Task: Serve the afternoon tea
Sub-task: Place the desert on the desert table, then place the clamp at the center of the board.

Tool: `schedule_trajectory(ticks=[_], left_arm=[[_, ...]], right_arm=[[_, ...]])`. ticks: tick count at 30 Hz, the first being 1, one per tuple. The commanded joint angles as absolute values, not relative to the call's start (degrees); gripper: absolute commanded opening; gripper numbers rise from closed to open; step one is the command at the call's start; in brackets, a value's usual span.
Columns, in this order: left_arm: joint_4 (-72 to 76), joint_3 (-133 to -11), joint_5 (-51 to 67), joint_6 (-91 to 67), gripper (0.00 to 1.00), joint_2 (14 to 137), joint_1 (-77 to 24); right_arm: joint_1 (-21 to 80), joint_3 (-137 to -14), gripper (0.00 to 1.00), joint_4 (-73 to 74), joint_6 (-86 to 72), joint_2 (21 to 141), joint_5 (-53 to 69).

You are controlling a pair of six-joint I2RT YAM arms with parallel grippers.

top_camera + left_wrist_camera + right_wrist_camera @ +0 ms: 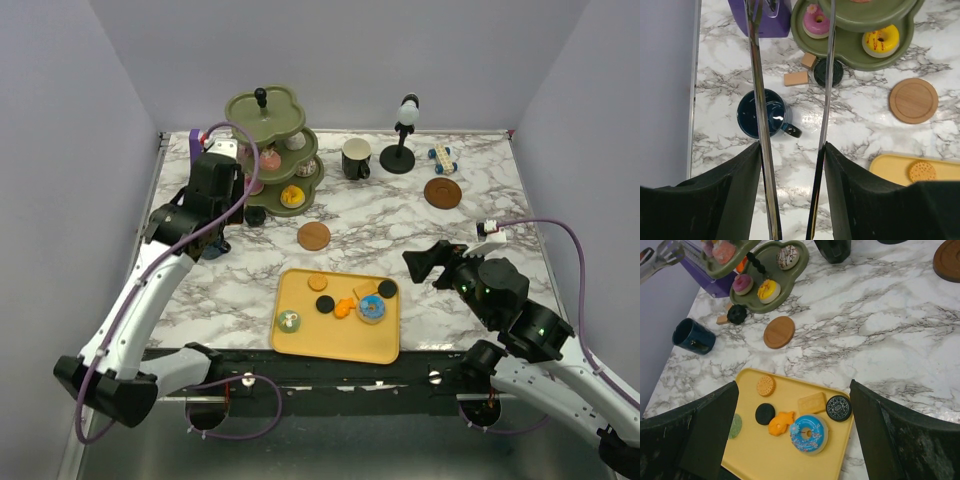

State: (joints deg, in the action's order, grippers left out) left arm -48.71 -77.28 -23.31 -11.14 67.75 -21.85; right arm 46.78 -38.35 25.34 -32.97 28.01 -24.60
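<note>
Open marble table (440, 240) right of centre, coaster (314, 236) between tray (385, 342) and stand (285, 110)

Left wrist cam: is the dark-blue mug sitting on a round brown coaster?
No, the dark-blue mug stands on the bare marble table, well apart from the round brown wooden coaster.

We look down between the wide-apart jaws of the right gripper (793, 382) onto a yellow tray (785, 461). It carries a blue doughnut (809, 433), a black biscuit (839, 408), a square biscuit (811, 403) and a round biscuit (766, 385). Beyond it a coaster (779, 332) lies near the green stand (792, 272), whose bottom tier bears a pink doughnut (743, 284) and a yellow doughnut (769, 290). A blue mug (694, 337) sits well left of the coaster.
</note>
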Motion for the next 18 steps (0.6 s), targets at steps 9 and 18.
schedule_trajectory(ticks=[9,18], left_arm=[[-62.53,-72.59,-31.85,-22.70,0.58,53.82,-40.87],[-65.93,-66.84,-33.62,-34.59,0.55,48.63,-55.38]], right_arm=[[47.02,-38.06,1.00,25.09,-32.63,27.90,-25.84],[47.02,-38.28,1.00,25.38,-32.62,29.52,-26.27]])
